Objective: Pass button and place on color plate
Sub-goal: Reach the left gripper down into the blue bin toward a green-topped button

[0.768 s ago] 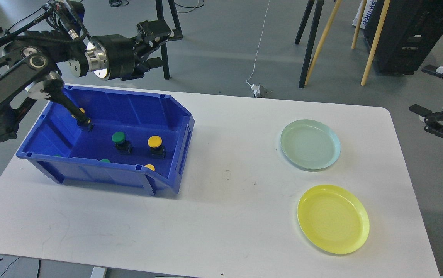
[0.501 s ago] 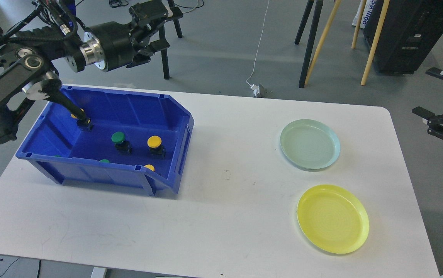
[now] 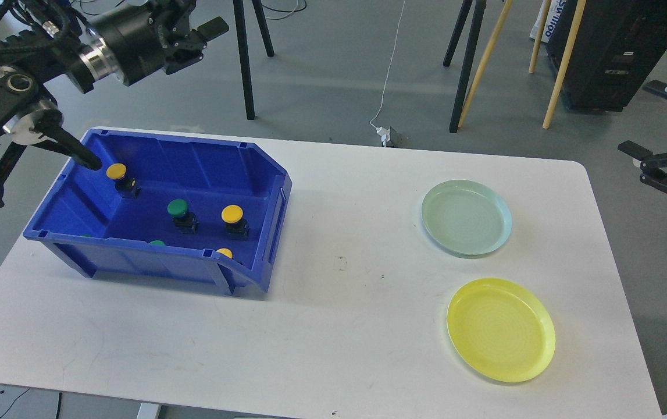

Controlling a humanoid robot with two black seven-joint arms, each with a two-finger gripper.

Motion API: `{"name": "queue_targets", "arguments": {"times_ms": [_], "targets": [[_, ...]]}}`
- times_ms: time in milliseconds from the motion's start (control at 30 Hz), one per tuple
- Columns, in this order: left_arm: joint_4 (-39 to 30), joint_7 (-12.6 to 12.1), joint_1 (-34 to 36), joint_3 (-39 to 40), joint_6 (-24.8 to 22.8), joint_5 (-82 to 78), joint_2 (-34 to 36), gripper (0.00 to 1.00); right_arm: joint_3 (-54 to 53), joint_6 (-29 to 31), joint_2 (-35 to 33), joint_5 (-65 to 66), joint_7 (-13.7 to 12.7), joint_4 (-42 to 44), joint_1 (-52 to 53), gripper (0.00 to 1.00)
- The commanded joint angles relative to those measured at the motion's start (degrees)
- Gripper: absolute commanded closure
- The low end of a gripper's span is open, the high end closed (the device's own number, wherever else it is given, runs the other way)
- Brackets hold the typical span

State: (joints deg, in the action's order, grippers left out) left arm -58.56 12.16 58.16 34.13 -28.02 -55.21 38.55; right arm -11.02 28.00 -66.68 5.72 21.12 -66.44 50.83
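Observation:
A blue bin (image 3: 211, 163) stands on the left of the white table (image 3: 339, 326). It holds several push buttons: a yellow one (image 3: 116, 171) at the back left, a green one (image 3: 178, 207) in the middle, a yellow one (image 3: 232, 213) to its right, and others half hidden behind the front wall. A pale green plate (image 3: 466, 217) and a yellow plate (image 3: 500, 329) lie empty on the right. My left gripper (image 3: 202, 36) is open and empty, high behind the bin at the top edge. My right gripper (image 3: 641, 119) is open and empty, off the table's right side.
Tripod legs (image 3: 244, 64), wooden poles (image 3: 484, 64) and a black cabinet (image 3: 618, 52) stand on the floor behind the table. A white cable and plug (image 3: 387, 137) lie just past the table's far edge. My left arm's links (image 3: 13, 116) hang over the bin's left end.

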Motion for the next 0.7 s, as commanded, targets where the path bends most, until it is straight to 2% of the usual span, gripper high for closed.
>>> {"name": "queue_targets", "arguments": {"times_ms": [0, 134, 367, 467, 567, 668], "targets": [[-6.0, 0.1, -0.1, -3.1, 0.0, -15.8, 4.8, 0.02, -2.1, 0.0, 1.4, 0.0, 0.0, 2.6, 0.1, 0.02], [-9.8, 0.1, -0.3, -5.9, 0.0, -26.9, 6.4, 0.02, -2.9, 0.0, 3.8, 0.0, 0.0, 5.2, 0.1, 0.02], [-8.6, -1.1, -0.6, -11.3, 0.0, -38.0, 6.1, 0.01, -1.4, 0.0, 3.4, 1.3, 0.2, 5.3, -0.5, 0.02], [-5.9, -1.1, -0.7, -11.2, 0.0, -37.7, 5.8, 0.06, -0.9, 0.0, 3.4, 3.2, 1.1, 5.2, -4.8, 0.02], [-1.8, -0.3, -0.9, -11.0, 0.0, -36.4, 3.4, 0.06, -0.8, 0.0, 3.4, 3.3, 1.6, 4.0, -8.3, 0.02], [3.8, 1.5, -0.9, -11.4, 0.0, -36.2, 1.4, 0.05, -0.6, 0.0, 3.3, 3.4, 1.5, 2.1, -11.2, 0.02]]}}
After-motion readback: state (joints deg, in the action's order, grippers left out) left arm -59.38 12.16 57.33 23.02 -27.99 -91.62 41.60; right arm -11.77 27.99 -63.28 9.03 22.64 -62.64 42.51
